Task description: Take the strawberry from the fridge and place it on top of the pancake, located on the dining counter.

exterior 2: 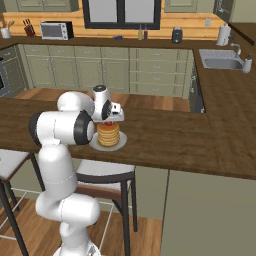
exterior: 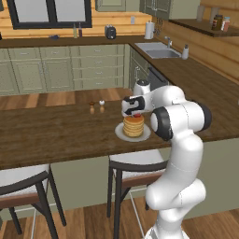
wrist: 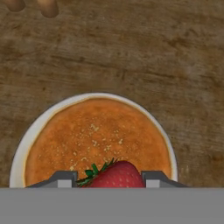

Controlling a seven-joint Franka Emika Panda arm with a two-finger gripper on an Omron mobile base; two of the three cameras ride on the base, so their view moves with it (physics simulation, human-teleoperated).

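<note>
Over the pancake stack [wrist: 97, 142] on its white plate [wrist: 26, 135], the fingers [wrist: 68, 178] grip the strawberry [wrist: 117, 175]. Released off-centre, I judge it could roll onto the dark wooden desk [wrist: 175, 57].

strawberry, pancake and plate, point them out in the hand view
strawberry [wrist: 114, 176], hand view, on its red body between the fingertips
pancake [wrist: 96, 135], hand view, on the middle of its top face
plate [wrist: 26, 135], hand view, on its white rim
</note>
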